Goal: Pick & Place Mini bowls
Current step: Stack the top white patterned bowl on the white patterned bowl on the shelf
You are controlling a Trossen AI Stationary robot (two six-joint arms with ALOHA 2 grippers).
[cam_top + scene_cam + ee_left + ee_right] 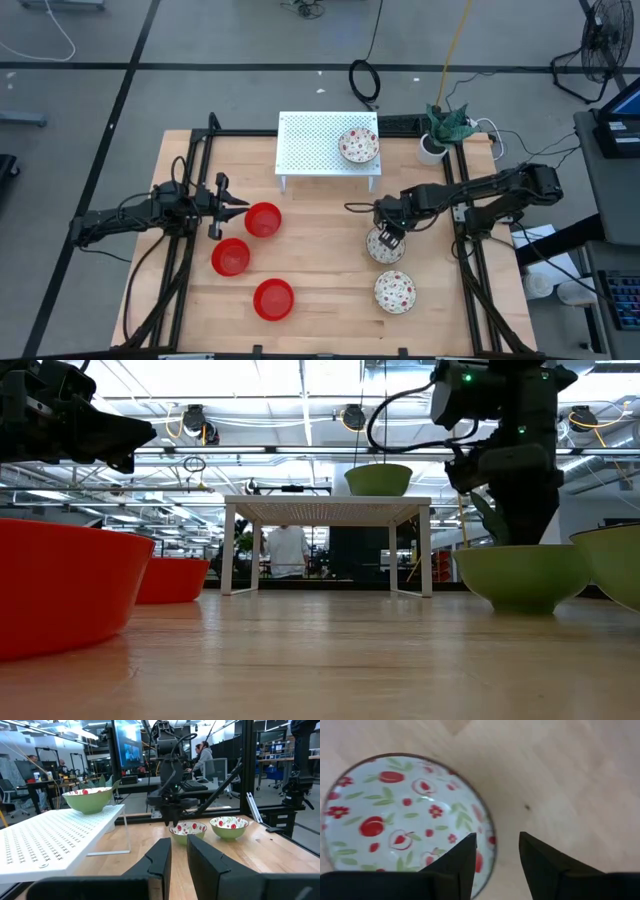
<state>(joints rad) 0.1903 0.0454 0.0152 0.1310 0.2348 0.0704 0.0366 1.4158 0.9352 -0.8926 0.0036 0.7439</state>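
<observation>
Red bowls sit in a loose group on the left half of the wooden bench: one nearest the middle, a second just beside it toward the front edge, and a third closest to the front edge. All three lie apart from one another. Over the left side, the left gripper hangs above the bench just beside the first red bowl, its fingers parted by a narrow gap and holding nothing.

Behind the middle of the bench, near the back edge, stands a white perforated rack. On its right end rests one patterned bowl, white inside with red flowers.

On the right half of the bench, the right gripper points down over the back rim of a second patterned bowl. Its wrist view shows the fingers slightly apart, one over the bowl's inside and the other outside, with the rim between them; whether they touch the rim I cannot tell. A third patterned bowl lies near it toward the front edge, untouched.

Past the rack, at the back right corner, stands a white cup with a green plant
</observation>
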